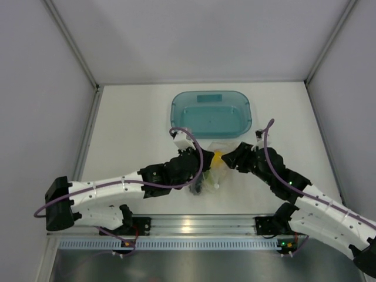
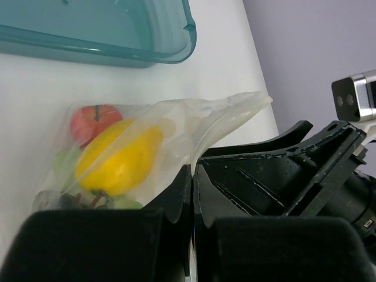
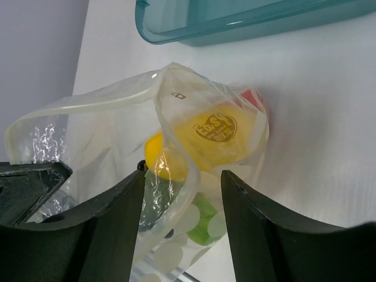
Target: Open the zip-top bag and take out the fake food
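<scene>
Left pincer (image 2: 192, 171) tight on zip-top bag (image 2: 176, 126); right pincer (image 3: 183, 176) part-open astride it.

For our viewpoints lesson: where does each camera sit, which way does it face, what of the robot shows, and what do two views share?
Top external: above and behind, looking down at the table; both arms show.
Left wrist: on that wrist, facing the bag; shut left gripper shows.
Right wrist: likewise, facing the bag; open right gripper shows.
Both wrist views share bag and tray.
</scene>
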### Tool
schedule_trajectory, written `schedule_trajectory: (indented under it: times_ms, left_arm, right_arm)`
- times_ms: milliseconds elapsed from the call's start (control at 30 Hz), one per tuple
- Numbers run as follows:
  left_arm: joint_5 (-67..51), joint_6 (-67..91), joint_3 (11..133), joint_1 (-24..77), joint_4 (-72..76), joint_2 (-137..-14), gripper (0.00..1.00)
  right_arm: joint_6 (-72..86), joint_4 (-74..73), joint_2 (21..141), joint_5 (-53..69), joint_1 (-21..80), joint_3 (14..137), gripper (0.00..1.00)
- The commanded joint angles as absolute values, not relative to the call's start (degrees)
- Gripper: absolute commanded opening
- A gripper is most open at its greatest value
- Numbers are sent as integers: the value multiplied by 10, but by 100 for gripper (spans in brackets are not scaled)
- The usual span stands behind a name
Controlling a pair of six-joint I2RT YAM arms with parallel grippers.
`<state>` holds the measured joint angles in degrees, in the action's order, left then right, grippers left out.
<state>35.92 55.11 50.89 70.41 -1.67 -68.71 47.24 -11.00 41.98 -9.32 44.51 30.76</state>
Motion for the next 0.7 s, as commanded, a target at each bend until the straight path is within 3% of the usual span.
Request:
schedule_trajectory:
  times_ms: [0, 200, 367, 467, 500, 533, 567, 667]
  left_arm:
    - [382, 564, 532, 709, 18, -694, 0]
    - [392, 573, 530, 717, 20, -698, 0]
    - [379, 575, 528, 720, 32, -701, 0]
    - [382, 565, 529, 722, 32, -702, 0]
    - [386, 556, 530, 721, 31, -703, 0]
    - [392, 542, 531, 722, 30, -703, 0]
    - [409, 522, 540, 722, 28, -705, 0]
    - [496, 444, 579, 718, -67, -703, 0]
  right_arm:
    - [483, -110, 397, -112, 452, 311, 56]
    - [498, -66, 423, -76, 452, 293, 57]
    - [514, -13, 461, -49, 452, 277, 48]
    - [502, -9, 462, -68, 454, 280, 28]
    - [495, -17, 461, -76, 453, 283, 10]
    - [486, -25, 459, -87, 454, 286, 4]
    - [466, -38, 454, -94, 453, 296, 0]
    - [408, -118, 447, -122, 452, 328, 0]
